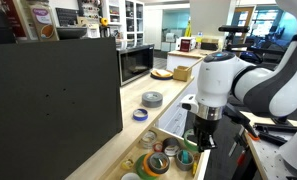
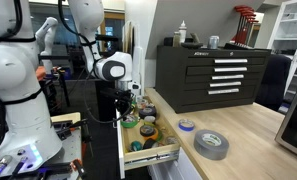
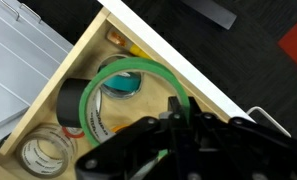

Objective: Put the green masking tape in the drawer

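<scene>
In the wrist view my gripper (image 3: 174, 112) is shut on the rim of the green masking tape (image 3: 108, 80), a thin green ring held over the open wooden drawer (image 3: 58, 75). Below it in the drawer lie a black roll (image 3: 72, 98), a clear roll (image 3: 45, 152) and a teal-centred roll (image 3: 121, 84). In both exterior views the gripper (image 1: 201, 136) (image 2: 124, 104) hangs over the open drawer (image 1: 172, 120) (image 2: 160, 152), which holds several tape rolls. The green tape is visible there.
On the wooden counter lie a grey duct tape roll (image 1: 152, 98) (image 2: 211, 145) and a small blue roll (image 1: 140, 114) (image 2: 186, 125). A black tool chest stands beside the drawer. A microwave (image 1: 136, 62) stands further back.
</scene>
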You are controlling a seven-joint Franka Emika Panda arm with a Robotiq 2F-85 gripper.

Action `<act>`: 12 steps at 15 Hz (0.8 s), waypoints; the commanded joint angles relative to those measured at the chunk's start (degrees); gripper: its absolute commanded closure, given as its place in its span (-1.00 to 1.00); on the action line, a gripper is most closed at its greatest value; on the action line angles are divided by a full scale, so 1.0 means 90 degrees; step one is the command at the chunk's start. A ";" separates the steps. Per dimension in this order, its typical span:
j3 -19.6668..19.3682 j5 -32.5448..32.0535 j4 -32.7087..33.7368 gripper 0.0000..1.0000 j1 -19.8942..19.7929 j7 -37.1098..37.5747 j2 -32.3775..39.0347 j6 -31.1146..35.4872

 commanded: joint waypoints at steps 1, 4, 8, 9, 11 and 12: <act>-0.0115 -0.0326 0.0328 0.90 0.0147 0.0206 0.0836 0.0535; -0.0328 -0.0611 0.0794 0.90 0.0325 0.0240 0.1563 0.0784; -0.0453 -0.0497 0.1501 0.90 0.0639 0.0038 0.2417 0.1041; -0.0401 -0.0428 0.1648 0.90 0.0639 -0.0012 0.2563 0.1036; -0.0295 -0.0311 0.1898 0.90 0.0610 -0.0067 0.2840 0.0957; -0.0258 -0.0260 0.1992 0.90 0.0600 -0.0062 0.2930 0.0902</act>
